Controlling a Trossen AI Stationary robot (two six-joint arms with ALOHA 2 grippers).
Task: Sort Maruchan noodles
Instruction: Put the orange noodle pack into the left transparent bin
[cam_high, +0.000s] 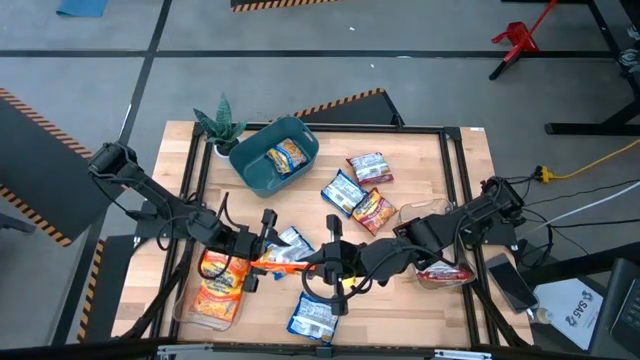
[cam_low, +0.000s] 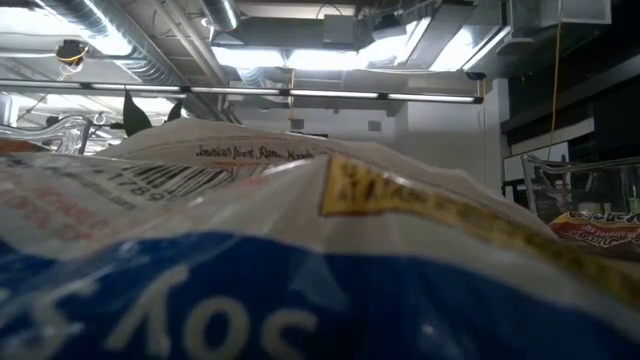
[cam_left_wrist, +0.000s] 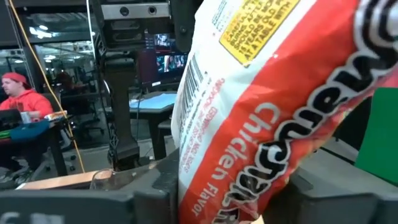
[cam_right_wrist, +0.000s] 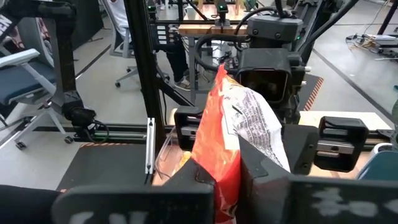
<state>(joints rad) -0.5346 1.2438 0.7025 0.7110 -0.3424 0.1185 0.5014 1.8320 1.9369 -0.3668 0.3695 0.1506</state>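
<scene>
One orange Maruchan noodles packet (cam_high: 285, 263) hangs in the air between my two grippers, above the table's near middle. My right gripper (cam_high: 325, 262) is shut on its right end. My left gripper (cam_high: 258, 255) faces it from the left. Its open fingers (cam_right_wrist: 186, 134) stand on either side of the packet's other end (cam_left_wrist: 249, 143); I cannot tell whether they touch it. More packets lie loose on the table, some blue-white (cam_high: 343, 192) and some red-white (cam_high: 373, 212). One orange packet (cam_high: 290, 155) lies in the teal bin (cam_high: 255, 170). My right gripper pinches the orange packet's right end (cam_right_wrist: 217, 168) between its two fingers. The fingers come in about level from the table's right. The packet stands on edge, lifted clear of the table, and its free end twists toward my left gripper.
A clear tray (cam_high: 190, 310) at near left holds orange packets. A clear tray (cam_high: 445, 280) at near right holds a red one. A small plant (cam_high: 220, 125) stands by the bin. A blue-white packet (cam_low: 300, 260) at the near edge (cam_high: 313, 318) fills the low view.
</scene>
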